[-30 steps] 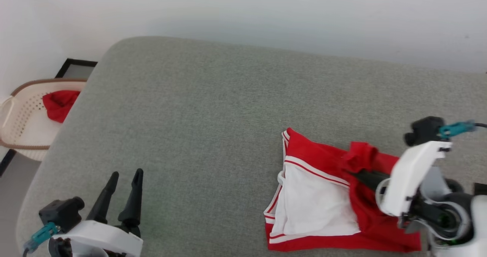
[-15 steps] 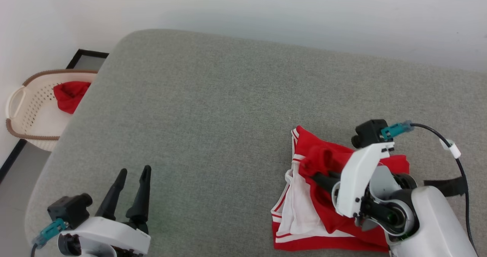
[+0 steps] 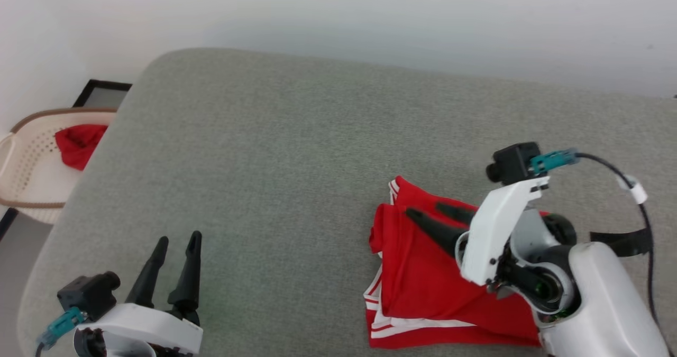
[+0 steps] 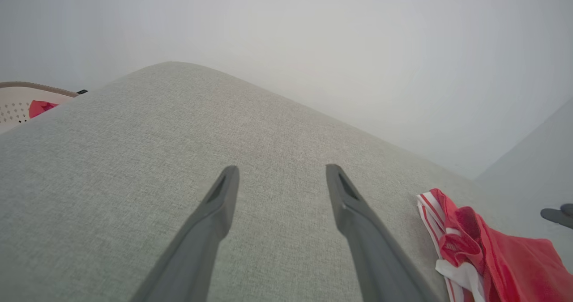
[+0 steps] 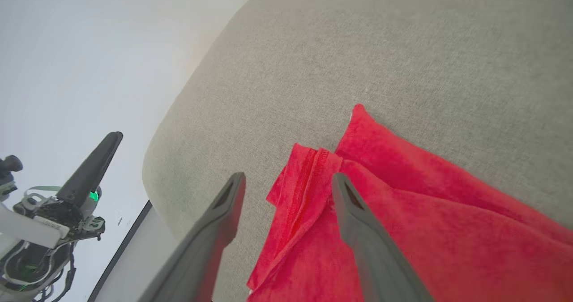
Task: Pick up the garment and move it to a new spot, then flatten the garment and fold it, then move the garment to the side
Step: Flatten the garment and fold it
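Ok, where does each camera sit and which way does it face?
Head view: on the head, facing forward and down at the grey cushion; left gripper lower left, right gripper over the garment.
Left wrist view: on the left wrist, facing along its open fingers across the cushion.
Right wrist view: on the right wrist, facing along its open fingers onto the garment.
All three share the garment.

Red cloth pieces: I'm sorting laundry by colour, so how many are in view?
2. The garment lies at the right of the grey cushion, under the right gripper; a small red bundle sits in the cream basket past the cushion's left edge. The basket may hide more.
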Controlling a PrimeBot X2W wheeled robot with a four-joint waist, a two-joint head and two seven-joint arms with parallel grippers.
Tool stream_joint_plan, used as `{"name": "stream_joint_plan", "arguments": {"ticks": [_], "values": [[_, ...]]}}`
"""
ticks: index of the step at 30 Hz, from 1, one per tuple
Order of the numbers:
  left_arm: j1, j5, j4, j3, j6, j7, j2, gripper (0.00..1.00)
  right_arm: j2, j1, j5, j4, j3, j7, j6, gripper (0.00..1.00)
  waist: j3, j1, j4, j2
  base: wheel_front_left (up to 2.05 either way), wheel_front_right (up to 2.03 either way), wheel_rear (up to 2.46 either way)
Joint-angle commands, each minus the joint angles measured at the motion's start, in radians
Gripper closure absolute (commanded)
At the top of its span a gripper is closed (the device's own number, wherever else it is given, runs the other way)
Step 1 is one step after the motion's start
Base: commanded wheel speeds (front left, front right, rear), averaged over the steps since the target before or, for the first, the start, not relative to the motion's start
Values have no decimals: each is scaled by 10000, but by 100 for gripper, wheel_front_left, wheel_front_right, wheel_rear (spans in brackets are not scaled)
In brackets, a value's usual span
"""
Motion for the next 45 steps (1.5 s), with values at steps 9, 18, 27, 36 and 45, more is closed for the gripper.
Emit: {"name": "stream_joint_plan", "arguments": {"ticks": [9,18,27,36,45], "values": [[286,413,-188,400,-28,-2,-25,0,-1498,502,13,-1302,166,-2055,-7,0,-195,0,-665,0,0,0,0],[759,1003,-443,971,-28,-1,-83,0,-3236,1652,-747,-1245,354,-5958,-7,0,-516,0,-1398,0,0,0,0],[1210,1584,-655,1291,-28,-1,-215,0,-3945,3022,-1481,-178,126,-9387,-7,0,-1031,0,-1697,0,0,0,0],[1617,1969,-920,1774,-28,-1,-367,0,-3619,4148,-1581,327,-538,-10167,-7,0,-1382,0,-1636,0,0,0,0],[1774,2140,-1061,1862,-28,-1,-406,0,-3304,4706,-1750,159,-1092,-10239,-7,0,-1589,0,-1542,0,0,0,0]]}}
